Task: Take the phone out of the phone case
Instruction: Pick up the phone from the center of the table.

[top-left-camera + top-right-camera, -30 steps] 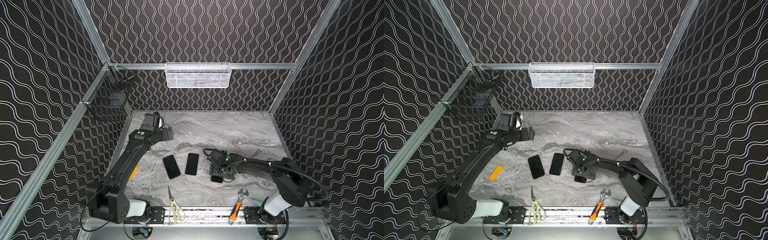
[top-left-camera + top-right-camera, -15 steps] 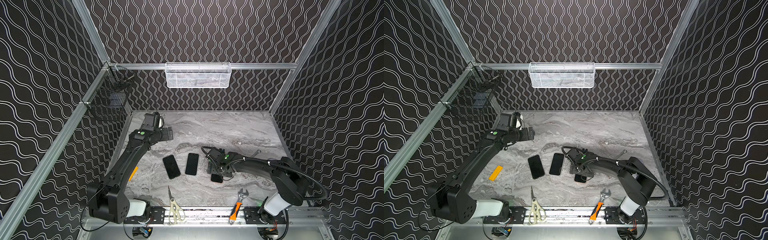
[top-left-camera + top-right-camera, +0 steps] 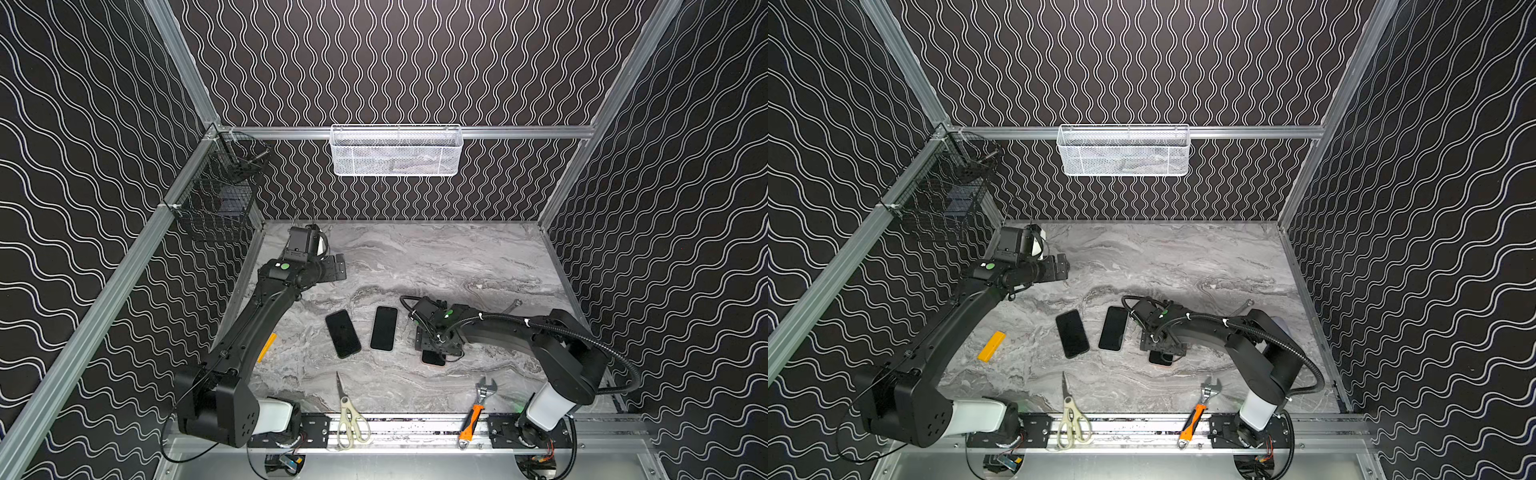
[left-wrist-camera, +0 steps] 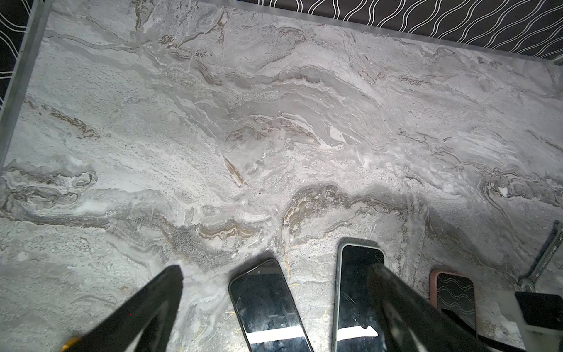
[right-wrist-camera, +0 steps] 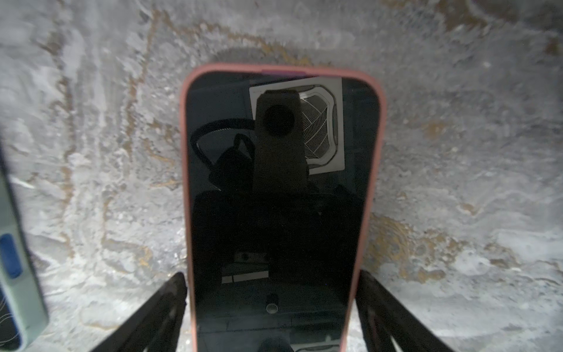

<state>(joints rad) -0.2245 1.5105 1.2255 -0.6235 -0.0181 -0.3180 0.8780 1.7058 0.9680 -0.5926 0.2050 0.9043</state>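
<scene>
The phone [image 5: 280, 213] lies screen up on the marble table, inside a pink phone case [image 5: 183, 183]. In both top views only its near end [image 3: 433, 358] [image 3: 1160, 358] shows from under my right gripper [image 3: 436, 347] [image 3: 1163, 345]. The right gripper [image 5: 272, 274] is open and low over the phone, one finger [image 5: 170, 301] close beside each long side of the case. My left gripper [image 3: 338, 266] [image 4: 274, 268] hangs open and empty above the back left of the table, far from the phone [image 4: 454, 295].
Two more dark phones [image 3: 342, 333] [image 3: 383, 328] lie left of the right gripper. Scissors [image 3: 351, 415] and an orange-handled wrench [image 3: 476, 409] lie at the front edge. A yellow piece [image 3: 266, 348] lies by the left arm. A silver wrench [image 3: 513, 306] lies at the right.
The right gripper has shifted slightly over the cased phone and its fingers have drawn a little closer to the case's sides. The left arm has not moved.
</scene>
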